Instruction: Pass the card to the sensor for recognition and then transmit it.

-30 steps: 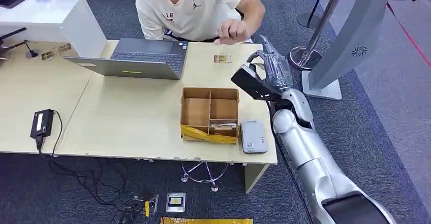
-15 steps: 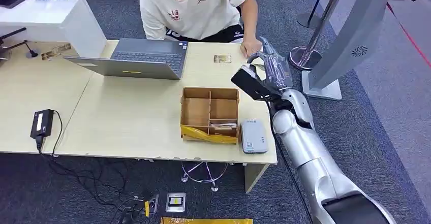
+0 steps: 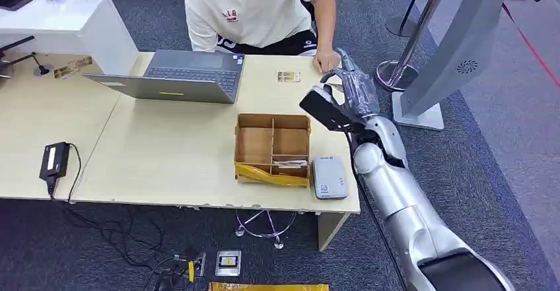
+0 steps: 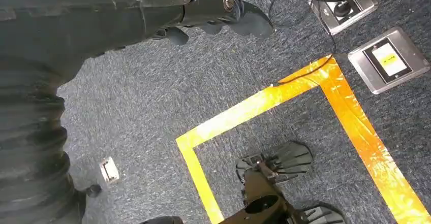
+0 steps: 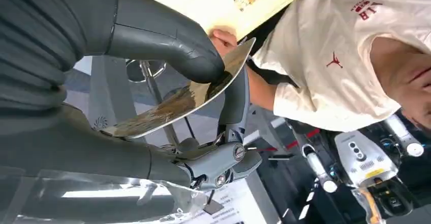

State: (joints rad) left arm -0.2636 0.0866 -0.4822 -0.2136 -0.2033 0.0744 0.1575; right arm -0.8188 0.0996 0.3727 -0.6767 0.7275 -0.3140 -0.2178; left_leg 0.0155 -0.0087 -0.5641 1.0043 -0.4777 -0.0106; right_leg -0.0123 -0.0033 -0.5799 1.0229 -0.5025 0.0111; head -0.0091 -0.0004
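My right hand (image 3: pixel 352 85) hovers above the table's far right corner, beside the person's hand (image 3: pixel 325 61). In the right wrist view my thumb (image 5: pixel 167 43) presses a shiny card (image 5: pixel 178 102) against the fingers (image 5: pixel 235 99), so the card is pinched. The grey sensor box (image 3: pixel 329 177) lies flat at the table's near right edge, well nearer to me than my hand. A second small card (image 3: pixel 288 76) lies on the table near the person. My left hand (image 4: pixel 218 13) hangs low over the carpet and holds nothing.
A cardboard divider box (image 3: pixel 273 147) sits left of the sensor. An open laptop (image 3: pixel 178 74) stands in front of the seated person (image 3: pixel 254 10). A grey kiosk (image 3: pixel 462 47) and a stanchion pole (image 3: pixel 413 33) stand right of the table. A black power adapter (image 3: pixel 54 160) lies at the left.
The person has lowered a raised hand onto the table corner next to my right hand and sat up a little. My right hand has barely moved.
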